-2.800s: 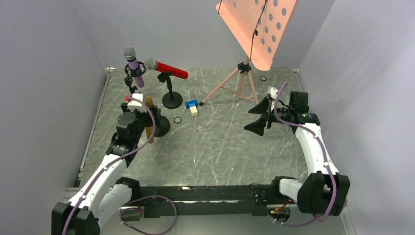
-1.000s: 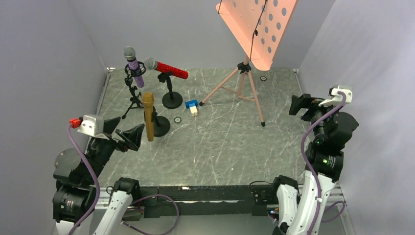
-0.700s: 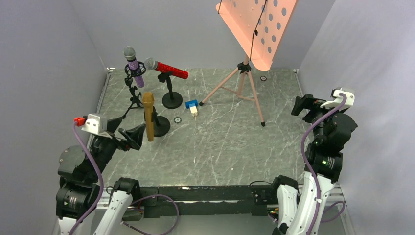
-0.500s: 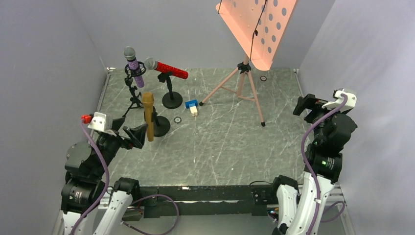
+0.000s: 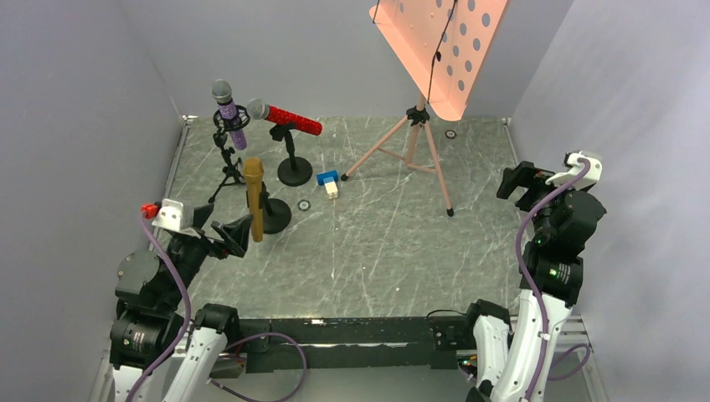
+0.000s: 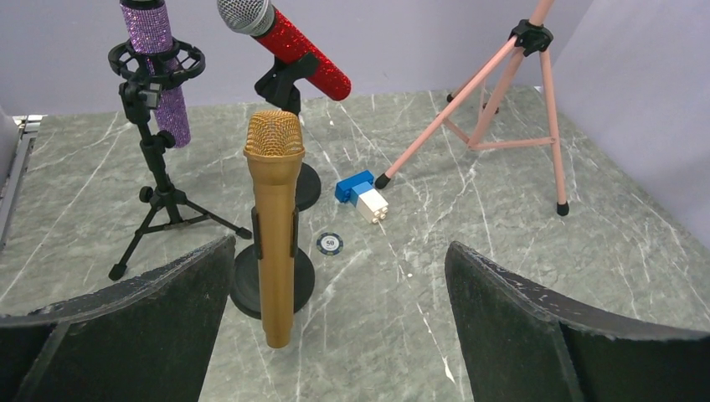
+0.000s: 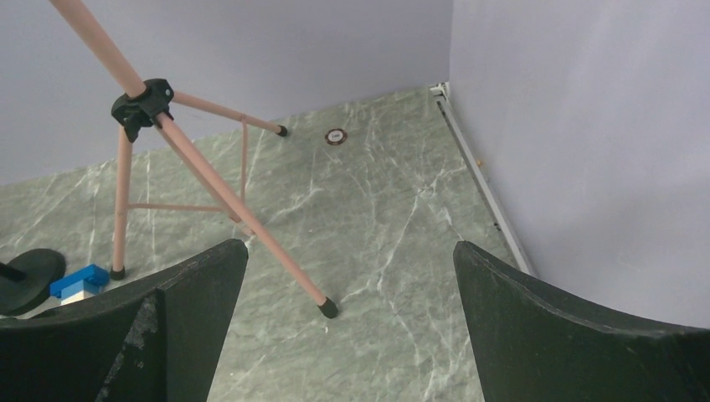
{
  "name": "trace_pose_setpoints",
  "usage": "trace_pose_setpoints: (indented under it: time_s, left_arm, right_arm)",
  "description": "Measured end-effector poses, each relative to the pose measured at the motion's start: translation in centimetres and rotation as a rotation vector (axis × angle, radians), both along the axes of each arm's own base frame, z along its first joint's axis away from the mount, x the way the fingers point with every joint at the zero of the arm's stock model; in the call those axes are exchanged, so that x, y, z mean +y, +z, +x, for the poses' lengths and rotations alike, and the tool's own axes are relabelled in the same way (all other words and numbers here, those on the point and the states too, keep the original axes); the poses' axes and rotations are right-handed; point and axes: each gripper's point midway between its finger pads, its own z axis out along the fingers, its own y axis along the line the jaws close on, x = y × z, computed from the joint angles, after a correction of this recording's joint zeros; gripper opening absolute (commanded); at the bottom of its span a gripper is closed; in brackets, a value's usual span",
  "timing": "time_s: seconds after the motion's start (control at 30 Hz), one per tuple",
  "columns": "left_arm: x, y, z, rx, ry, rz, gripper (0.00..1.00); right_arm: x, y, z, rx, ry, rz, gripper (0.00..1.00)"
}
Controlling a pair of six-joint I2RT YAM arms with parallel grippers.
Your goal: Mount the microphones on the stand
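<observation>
The left tool (image 5: 221, 228) is hanging at about 8 o'clock on the worktop (image 6: 469, 218), its jaws spread wide and gripping nothing. Just ahead of it, at about 11 o'clock in its wrist view and nearer its left finger, the gold microphone (image 6: 275, 226) is standing upright, head up, clipped to a round black base (image 6: 273, 280); the tool is not touching it. Past that, a small chip (image 6: 330, 244) is lying at 12 o'clock and a blue-and-white block (image 6: 362, 194) at 1 o'clock. Farther back, the purple microphone (image 6: 159, 67) is sitting upright in a ring mount on a black tripod (image 6: 163, 209) at 10 o'clock. The red microphone (image 6: 306, 59) is leaning in the clip of a second stand (image 6: 283, 88) at 12 o'clock. The right tool (image 5: 517, 179) is hovering at the worktop's 3 o'clock, wide open and empty, well apart from every microphone, facing the pink tripod (image 7: 201, 172).
</observation>
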Motion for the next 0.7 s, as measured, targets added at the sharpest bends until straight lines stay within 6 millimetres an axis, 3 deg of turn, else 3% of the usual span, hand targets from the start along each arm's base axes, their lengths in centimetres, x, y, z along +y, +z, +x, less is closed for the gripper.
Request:
trace_pose_setpoints:
  time_s: [0.5,0.7]
  left_arm:
    - [0.4,-0.2,0.0,-0.007,0.021,0.013,0.99]
    - [0.4,-0.8,0.1,0.005,0.021,0.015,0.99]
  right_arm:
    - [1.2,-0.1,-0.4,0.003,0.059,-0.003,1.0]
    - [1.5,-2.2,-0.3,0.038,0.075,0.018,1.0]
